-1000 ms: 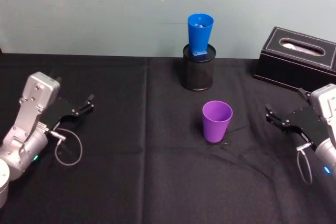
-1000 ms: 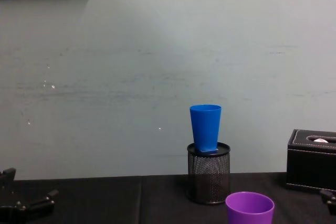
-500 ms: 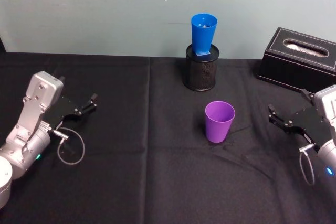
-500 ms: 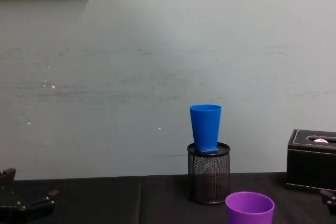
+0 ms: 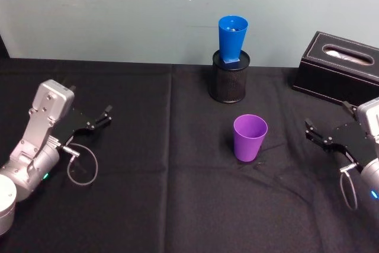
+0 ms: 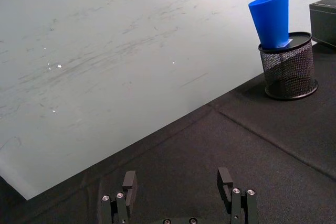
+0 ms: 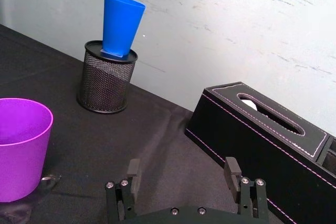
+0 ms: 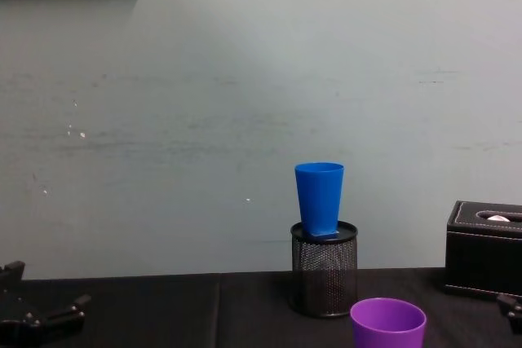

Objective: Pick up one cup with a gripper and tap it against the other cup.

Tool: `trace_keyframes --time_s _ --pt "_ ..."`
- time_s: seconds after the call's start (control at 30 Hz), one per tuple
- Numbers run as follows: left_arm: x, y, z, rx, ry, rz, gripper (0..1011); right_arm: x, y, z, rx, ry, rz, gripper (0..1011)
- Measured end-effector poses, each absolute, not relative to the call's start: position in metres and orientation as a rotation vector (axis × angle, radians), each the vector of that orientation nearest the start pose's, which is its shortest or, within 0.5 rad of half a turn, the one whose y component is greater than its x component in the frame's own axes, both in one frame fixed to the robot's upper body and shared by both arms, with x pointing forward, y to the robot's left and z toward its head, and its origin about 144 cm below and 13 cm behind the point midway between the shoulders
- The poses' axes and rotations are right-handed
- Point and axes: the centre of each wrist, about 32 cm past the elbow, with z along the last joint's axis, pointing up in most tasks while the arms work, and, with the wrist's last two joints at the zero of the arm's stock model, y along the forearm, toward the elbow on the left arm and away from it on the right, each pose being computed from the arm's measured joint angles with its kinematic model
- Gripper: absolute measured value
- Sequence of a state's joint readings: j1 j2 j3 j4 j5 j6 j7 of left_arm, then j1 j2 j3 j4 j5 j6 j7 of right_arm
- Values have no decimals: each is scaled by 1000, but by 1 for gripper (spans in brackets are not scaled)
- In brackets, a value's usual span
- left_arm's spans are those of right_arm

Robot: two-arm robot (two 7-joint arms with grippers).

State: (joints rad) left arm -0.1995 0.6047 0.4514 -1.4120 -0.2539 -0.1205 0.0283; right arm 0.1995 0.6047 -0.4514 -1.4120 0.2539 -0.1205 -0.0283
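Note:
The purple cup (image 5: 249, 138) stands upright and alone on the black cloth near the table's middle; its rim also shows in the chest view (image 8: 387, 321) and the right wrist view (image 7: 21, 145). Behind it the blue cup (image 5: 232, 38) sits upright on the flat top of a black mesh pen holder (image 5: 230, 81). My right gripper (image 5: 309, 130) rests open near the table's right side, well right of the purple cup, fingers pointing toward the back. My left gripper (image 5: 105, 117) lies open at the far left, holding nothing.
A black tissue box (image 5: 340, 66) stands at the back right, just behind my right gripper. A pale wall closes the table's far edge. Black cloth (image 5: 172, 194) covers the table, with bare room between the purple cup and each gripper.
The head view has drifted slightly, so everything sits a little further right in it. In the chest view the cups and both grippers keep their places.

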Motion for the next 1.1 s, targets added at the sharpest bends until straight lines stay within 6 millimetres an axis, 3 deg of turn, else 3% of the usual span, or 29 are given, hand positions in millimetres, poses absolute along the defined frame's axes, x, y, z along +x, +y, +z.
trace_keyframes --time_s 0.37,0.63,0.83,1.1 --pt "489 310 1140 305 -285 1248 1005 482 -313 1151 -235 -300 -1235 1003" --pt "489 310 1140 304 -285 1248 1004 464 -319 1156 -164 -229 -1151 1003" --pt "489 310 1140 304 -285 1248 1004 447 -319 1149 -157 -152 -1025 1003" --pt "489 310 1140 304 -285 1248 1005 441 -313 1136 -140 -66 -897 1003"
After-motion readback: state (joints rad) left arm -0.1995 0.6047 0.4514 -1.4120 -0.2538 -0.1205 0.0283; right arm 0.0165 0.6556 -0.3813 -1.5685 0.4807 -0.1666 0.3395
